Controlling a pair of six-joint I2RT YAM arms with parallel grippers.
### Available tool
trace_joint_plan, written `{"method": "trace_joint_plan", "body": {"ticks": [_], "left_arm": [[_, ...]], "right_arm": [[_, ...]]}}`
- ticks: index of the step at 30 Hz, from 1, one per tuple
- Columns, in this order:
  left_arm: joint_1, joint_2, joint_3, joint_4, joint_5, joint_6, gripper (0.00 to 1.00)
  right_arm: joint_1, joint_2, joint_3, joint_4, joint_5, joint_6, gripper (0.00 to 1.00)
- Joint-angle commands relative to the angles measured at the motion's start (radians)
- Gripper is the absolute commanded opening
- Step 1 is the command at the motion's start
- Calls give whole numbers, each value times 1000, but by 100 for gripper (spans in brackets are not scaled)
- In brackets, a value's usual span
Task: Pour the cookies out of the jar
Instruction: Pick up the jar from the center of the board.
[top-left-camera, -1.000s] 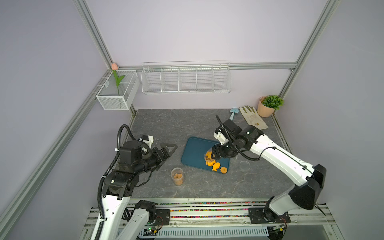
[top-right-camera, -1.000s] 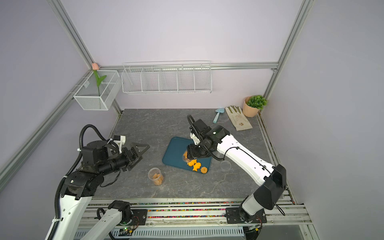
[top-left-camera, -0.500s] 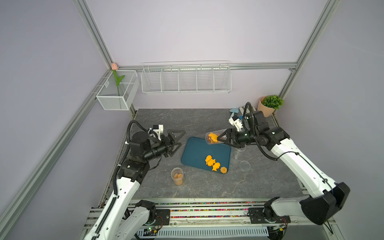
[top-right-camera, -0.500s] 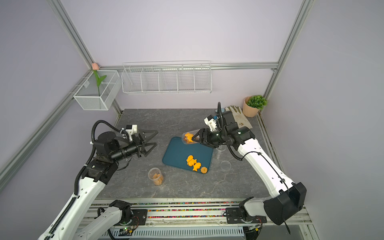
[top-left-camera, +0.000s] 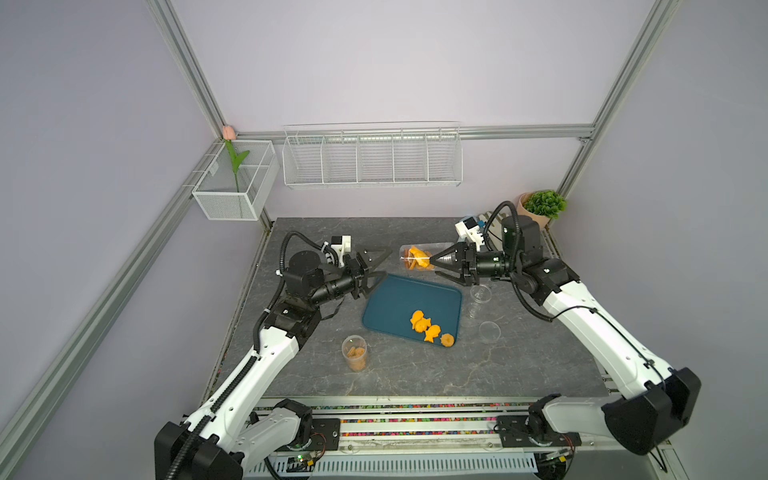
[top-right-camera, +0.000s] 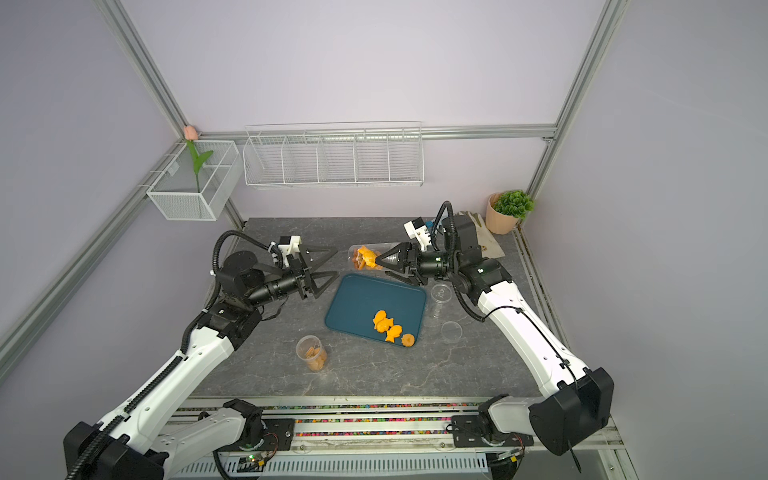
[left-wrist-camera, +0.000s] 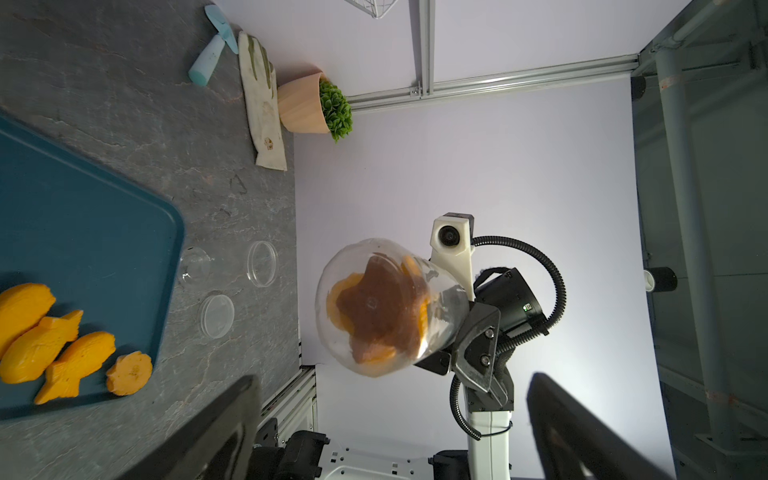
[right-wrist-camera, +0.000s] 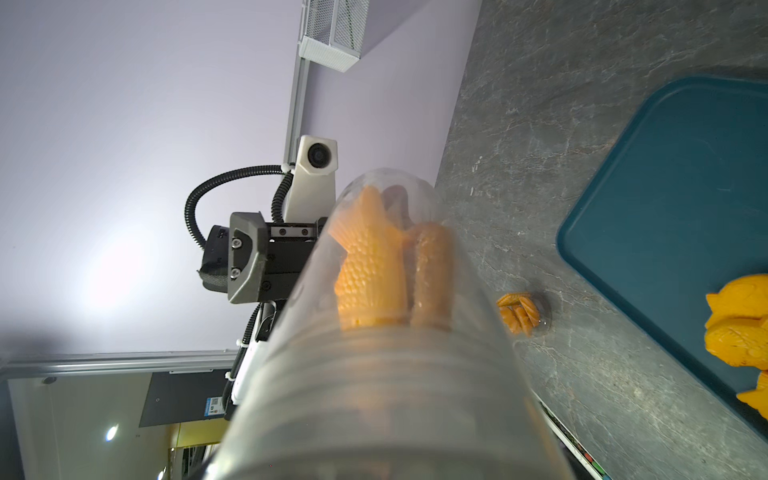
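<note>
Grey table (top-left-camera: 415, 374) under all of it. On it, one teal tray (top-left-camera: 395, 299), just below and to the near side of both sets of fingers.

Right fingers (top-left-camera: 451, 252) clamped on the clear jar (top-left-camera: 432, 249) at its threaded mouth end. Jar lying level in the air, closed bottom aimed at the left fingers (top-left-camera: 374, 254). Left fingers spread wide, holding nothing, tips just beside that bottom yet apart from it (from the left wrist, jar (left-wrist-camera: 386, 307) framed between the two dark fingers, a gap on either side).

Inside the held jar, cookies (right-wrist-camera: 370, 270) packed toward the bottom: one brown star flat against the end wall, an orange fish and others behind it, number not to be told. Four orange cookies (top-left-camera: 428, 328) loose on the tray's near corner, below the right fingers: one oval, two fish, one small round.

A second jar (top-left-camera: 354, 352), upright and open on the table, well apart from both sets of fingers on the left-finger side, tan cookies within, too small to count.

An empty clear jar and a flat round lid on the table beside the tray, under the right arm.
</note>
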Motion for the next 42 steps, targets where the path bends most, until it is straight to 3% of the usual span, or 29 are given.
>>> {"method": "trace_joint_plan", "body": {"ticks": [1, 12, 25, 30, 36, 39, 42], "left_arm": [[-18, 36, 28, 123, 38, -59, 99], [-112, 152, 119, 185, 123, -78, 99], [-117, 101, 92, 158, 205, -82, 100], [-116, 81, 72, 169, 204, -89, 92], [-116, 75, 54, 223, 193, -122, 90], [-116, 79, 51, 236, 192, -130, 80], [-116, 81, 49, 238, 195, -135, 80]], "right_arm": [[4, -15, -9, 105, -75, 48, 61], [62, -7, -28, 134, -142, 46, 61], [62, -19, -61, 89, -156, 2, 61], [62, -18, -62, 91, -153, 7, 62], [60, -21, -65, 92, -148, 12, 62], [62, -25, -72, 93, -139, 17, 62], [62, -34, -80, 94, -115, 21, 62]]}}
